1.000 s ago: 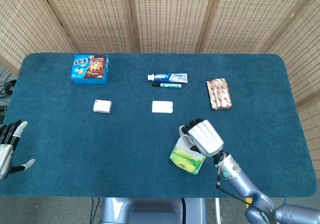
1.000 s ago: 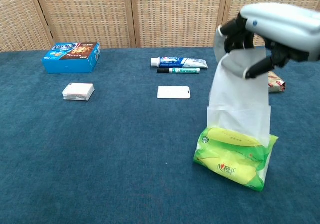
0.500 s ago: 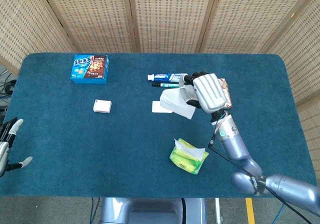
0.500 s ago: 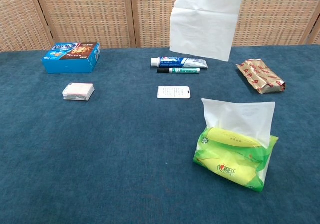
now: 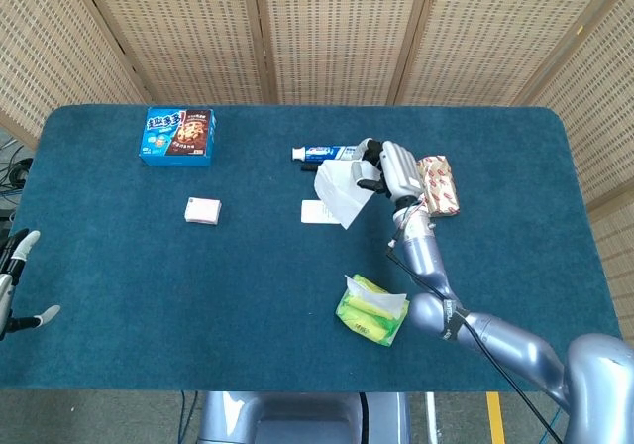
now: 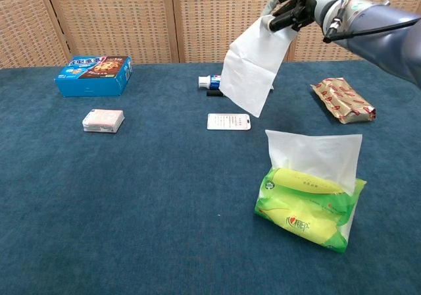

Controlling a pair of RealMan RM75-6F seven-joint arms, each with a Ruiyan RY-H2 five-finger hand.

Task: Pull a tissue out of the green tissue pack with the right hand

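The green tissue pack (image 5: 369,312) (image 6: 306,211) lies on the blue table near the front right, with a fresh white tissue (image 6: 314,157) standing out of its top. My right hand (image 5: 394,169) (image 6: 300,4) is raised high over the back of the table and pinches a pulled-out white tissue (image 5: 337,192) (image 6: 253,64), which hangs free in the air. My left hand (image 5: 12,283) hovers over the far left table edge, fingers apart, holding nothing.
On the table are a blue snack box (image 5: 178,135), a small white box (image 5: 202,210), a white card (image 6: 229,121), a toothpaste tube (image 5: 327,153) with a marker beside it, and a foil snack packet (image 5: 438,182) (image 6: 344,99).
My right hand lifted the tissue free of the pack and carried it up and back over the table. A new tissue popped up in the pack. The left hand slid slightly left.
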